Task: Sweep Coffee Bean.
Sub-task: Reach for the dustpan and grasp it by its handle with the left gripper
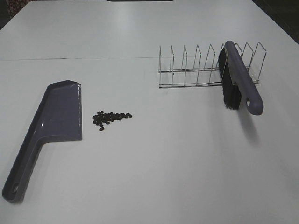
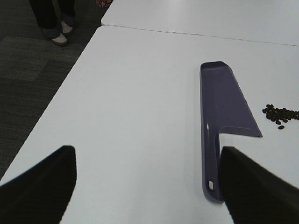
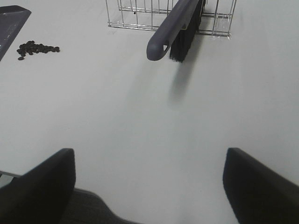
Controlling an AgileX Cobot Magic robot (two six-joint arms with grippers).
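So, nothing is lifted yet: the sweep has not started.

I have the left gripper (image 2: 147, 186) and the right gripper (image 3: 149, 186) both spread wide and empty, each hanging above the white table (image 1: 177, 158). The purple-grey dustpan (image 1: 60, 109) lies flat, and the coffee beans (image 1: 111, 118) sit in a small cluster just beside its open lip, not touching it. Well apart from the dustpan, on the far side of the beans, the brush (image 1: 243, 77) leans tilted in the wire rack (image 1: 184, 70), handle end sticking out toward me. As I judge it, the tool pickup comes first. My right arm must close on that handle and draw it free of the wires, while my left takes the dustpan's handle to brace the lip against the beans.
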